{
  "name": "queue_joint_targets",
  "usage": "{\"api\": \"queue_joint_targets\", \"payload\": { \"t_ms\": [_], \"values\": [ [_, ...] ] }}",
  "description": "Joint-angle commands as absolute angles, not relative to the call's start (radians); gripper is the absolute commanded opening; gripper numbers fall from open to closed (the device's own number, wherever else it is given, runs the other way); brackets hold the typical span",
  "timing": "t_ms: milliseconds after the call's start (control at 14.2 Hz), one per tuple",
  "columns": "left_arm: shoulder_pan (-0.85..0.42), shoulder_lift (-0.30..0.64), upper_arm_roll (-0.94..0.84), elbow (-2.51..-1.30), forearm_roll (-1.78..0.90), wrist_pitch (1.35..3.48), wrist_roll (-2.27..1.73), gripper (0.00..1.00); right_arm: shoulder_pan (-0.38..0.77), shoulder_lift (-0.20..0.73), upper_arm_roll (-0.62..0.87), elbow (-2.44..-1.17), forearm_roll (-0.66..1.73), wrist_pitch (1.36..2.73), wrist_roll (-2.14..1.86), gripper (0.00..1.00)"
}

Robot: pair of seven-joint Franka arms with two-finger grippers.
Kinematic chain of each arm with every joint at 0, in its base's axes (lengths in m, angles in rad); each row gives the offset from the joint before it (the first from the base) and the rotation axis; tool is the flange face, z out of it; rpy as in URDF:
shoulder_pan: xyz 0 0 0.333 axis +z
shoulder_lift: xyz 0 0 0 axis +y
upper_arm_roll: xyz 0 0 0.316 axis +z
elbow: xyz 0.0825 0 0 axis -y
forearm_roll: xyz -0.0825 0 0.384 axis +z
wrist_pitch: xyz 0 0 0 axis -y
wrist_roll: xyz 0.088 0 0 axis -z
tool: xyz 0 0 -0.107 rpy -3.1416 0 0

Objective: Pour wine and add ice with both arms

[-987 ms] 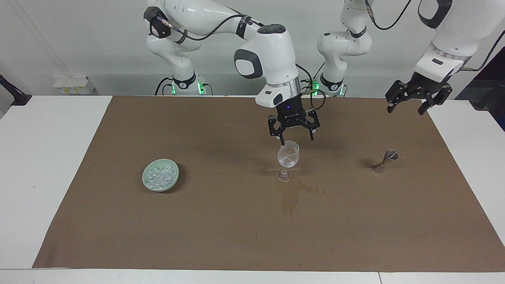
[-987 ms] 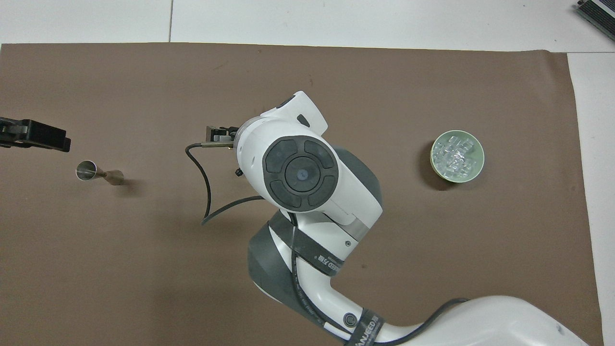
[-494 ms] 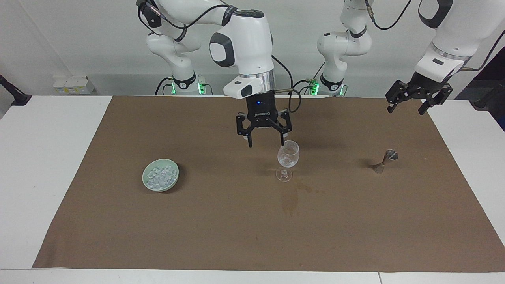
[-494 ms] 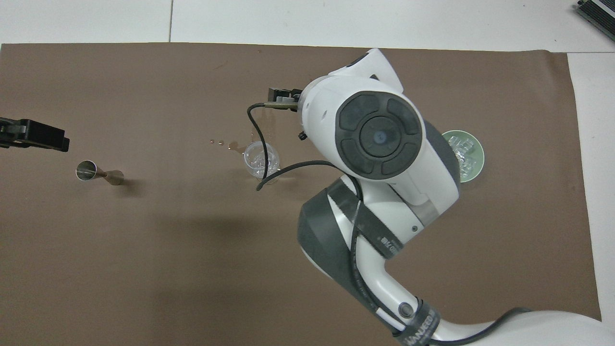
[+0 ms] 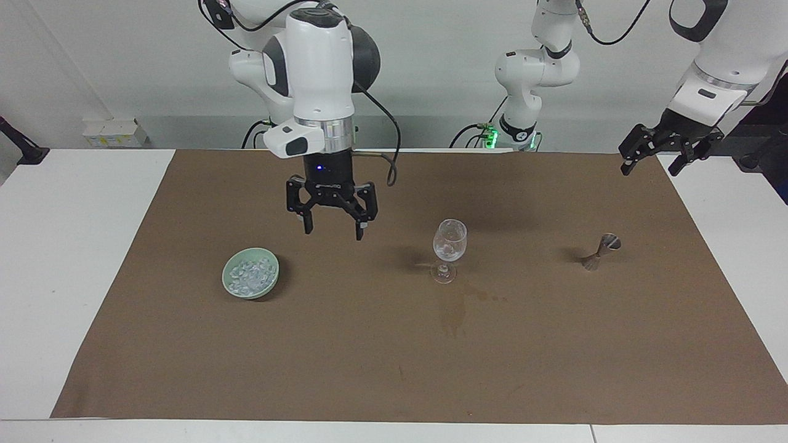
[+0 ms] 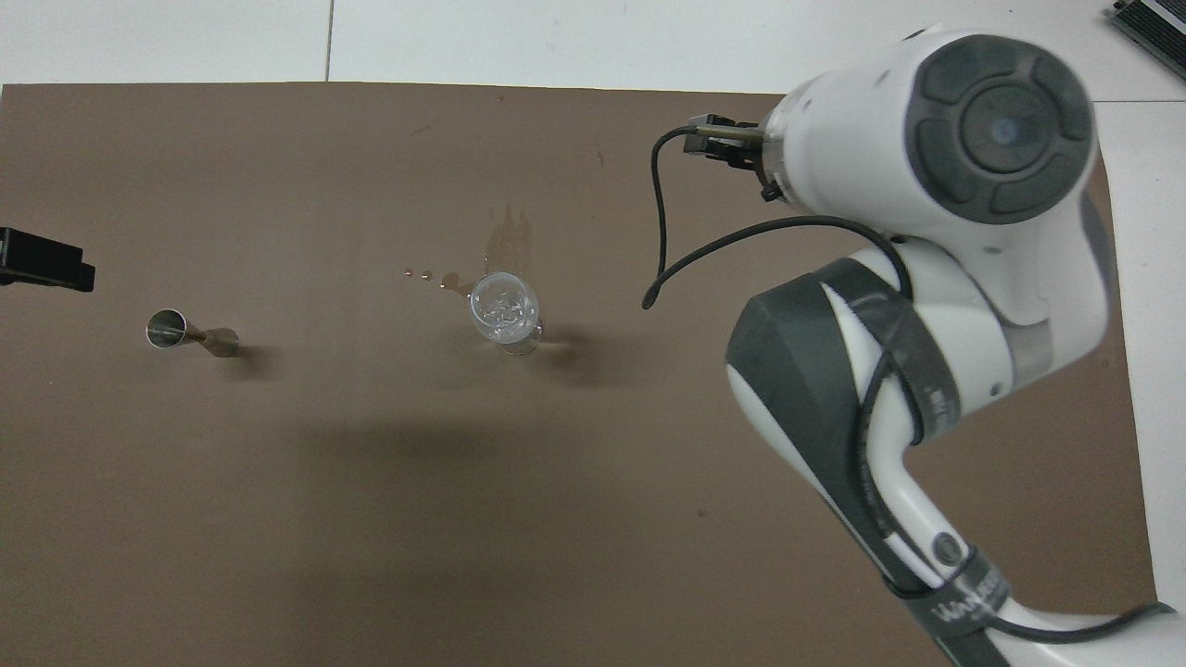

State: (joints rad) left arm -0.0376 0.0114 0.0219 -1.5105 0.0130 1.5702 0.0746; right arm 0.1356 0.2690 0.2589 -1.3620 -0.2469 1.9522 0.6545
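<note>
A clear stemmed glass (image 5: 449, 247) (image 6: 505, 310) stands upright in the middle of the brown mat (image 5: 369, 363), with a few chunks of ice in it. Whether it holds wine I cannot tell. More ice (image 5: 249, 275) fills a pale green bowl (image 5: 230, 287) toward the right arm's end; the overhead view hides the bowl under the right arm. My right gripper (image 5: 333, 235) hangs open and empty over the mat between bowl and glass. My left gripper (image 5: 649, 171) (image 6: 42, 269) is open and empty, high over the mat's edge at its own end.
A small metal jigger (image 5: 600, 251) (image 6: 190, 333) stands on the mat toward the left arm's end. A wet stain (image 5: 455, 311) (image 6: 508, 239) marks the mat beside the glass, farther from the robots. White table (image 5: 74, 246) borders the mat.
My right gripper has swung from right above the glass toward the bowl, staying open. The left gripper has drifted slightly outward toward its end of the table. Glass, bowl and jigger have not moved.
</note>
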Motion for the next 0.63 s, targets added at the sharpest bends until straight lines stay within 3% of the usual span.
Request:
{"api": "queue_joint_targets", "payload": {
  "t_ms": [0, 564],
  "values": [
    [-0.043, 0.015, 0.012, -1.503, 0.049, 1.554, 0.066, 1.00, 0.109, 0.187, 0.206, -1.391, -0.170, 1.855, 0.553, 1.00],
    [-0.043, 0.021, 0.011, -1.503, 0.031, 1.574, 0.057, 1.00, 0.071, 0.072, 0.069, -1.414, -0.098, 1.613, 0.336, 1.00]
  ]
}}
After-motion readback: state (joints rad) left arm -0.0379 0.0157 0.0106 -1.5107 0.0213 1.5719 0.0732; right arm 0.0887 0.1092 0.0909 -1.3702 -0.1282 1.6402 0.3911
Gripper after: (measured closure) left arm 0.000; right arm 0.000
